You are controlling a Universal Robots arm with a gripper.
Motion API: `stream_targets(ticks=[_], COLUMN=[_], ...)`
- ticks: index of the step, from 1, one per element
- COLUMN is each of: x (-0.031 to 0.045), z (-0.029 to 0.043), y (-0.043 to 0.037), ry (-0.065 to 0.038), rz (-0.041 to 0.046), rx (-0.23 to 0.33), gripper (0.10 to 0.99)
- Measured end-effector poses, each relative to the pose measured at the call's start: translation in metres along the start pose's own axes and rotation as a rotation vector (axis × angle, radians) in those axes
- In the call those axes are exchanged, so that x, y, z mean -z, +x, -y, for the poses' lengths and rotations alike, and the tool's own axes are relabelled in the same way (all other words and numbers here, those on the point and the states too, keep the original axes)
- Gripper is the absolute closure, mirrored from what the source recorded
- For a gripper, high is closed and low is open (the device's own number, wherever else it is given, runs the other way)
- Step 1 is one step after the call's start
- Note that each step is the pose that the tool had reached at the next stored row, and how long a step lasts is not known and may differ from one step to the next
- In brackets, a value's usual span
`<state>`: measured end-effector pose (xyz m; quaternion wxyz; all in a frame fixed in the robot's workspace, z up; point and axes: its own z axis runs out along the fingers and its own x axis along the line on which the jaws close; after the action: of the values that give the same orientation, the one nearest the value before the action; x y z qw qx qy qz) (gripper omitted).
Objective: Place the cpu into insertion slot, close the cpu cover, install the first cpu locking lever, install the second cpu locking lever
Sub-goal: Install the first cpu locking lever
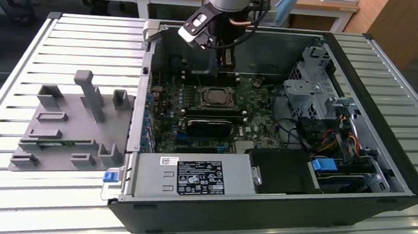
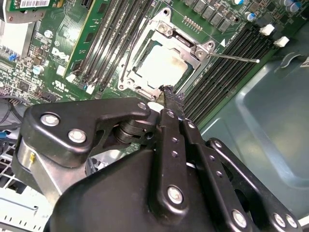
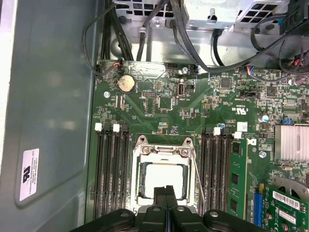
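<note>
The cpu (image 3: 164, 178) lies flat in the insertion slot (image 3: 140, 180) on the green board, its pale metal face showing in both wrist views (image 2: 161, 65). The cpu cover (image 3: 163, 146) is down around it as a silver frame (image 2: 186, 41). One thin locking lever (image 2: 234, 58) juts away from the socket over the memory slots; in the first wrist view the locking lever (image 3: 198, 179) runs along the socket's side. My gripper (image 3: 166, 191) hangs just above the socket's edge, shut, with nothing between its fingers. In the exterior view the gripper (image 1: 228, 62) is over the board behind the socket (image 1: 214, 97).
The open computer case (image 1: 382, 162) walls in the board. Black memory slots (image 3: 112, 169) flank the socket on both sides. Cables (image 3: 193, 48) and a drive cage (image 1: 310, 96) crowd one end. A grey fixture (image 1: 69, 124) sits on the slatted table at the exterior view's left.
</note>
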<state>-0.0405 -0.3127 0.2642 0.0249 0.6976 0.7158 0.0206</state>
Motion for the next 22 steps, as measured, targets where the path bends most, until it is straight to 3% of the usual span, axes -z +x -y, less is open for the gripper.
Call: stream_targets(ticks=[22], x=[0.007], z=[-0.0005], y=[0.0], ry=[0.0], rz=[0.0007], rx=[0.0], gripper=[0.98])
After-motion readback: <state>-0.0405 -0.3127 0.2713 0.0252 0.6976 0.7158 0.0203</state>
